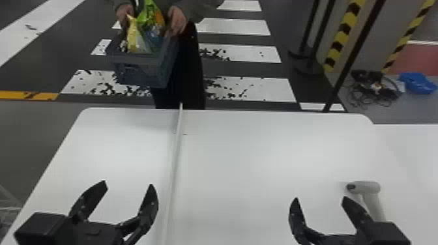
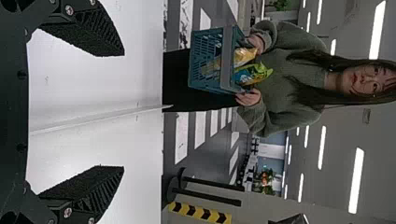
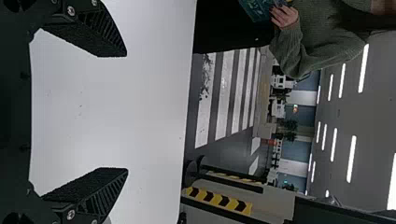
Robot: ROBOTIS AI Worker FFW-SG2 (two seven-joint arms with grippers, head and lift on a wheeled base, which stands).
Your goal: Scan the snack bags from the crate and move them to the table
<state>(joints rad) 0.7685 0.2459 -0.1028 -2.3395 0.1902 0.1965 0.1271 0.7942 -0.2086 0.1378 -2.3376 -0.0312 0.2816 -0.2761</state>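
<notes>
Blue-green plastic crate (image 1: 140, 70), in person's hands (image 1: 177, 20) beyond white worktop (image 1: 234, 163), probably about to be set down. Shiny yellow snack bag (image 1: 134, 39) and green snack bag (image 1: 151, 19) inside, tops above rim. Left gripper (image 1: 127, 184), right gripper (image 1: 320, 198): wide open, empty, presumably leaving crate room. Pale pistol-shaped scanner (image 1: 366, 187) beside right gripper, likely for easy grasping.

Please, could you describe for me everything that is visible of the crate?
The crate is blue-green and looks like hard plastic, box-shaped and open at the top, with lattice walls below a plainer rim band. It is roughly upright, held up beyond the far edge of the table, towards the robot's left. A person's hands are at its rim. At least two bags stick out of it: a yellow bag and a mostly green bag.
</notes>
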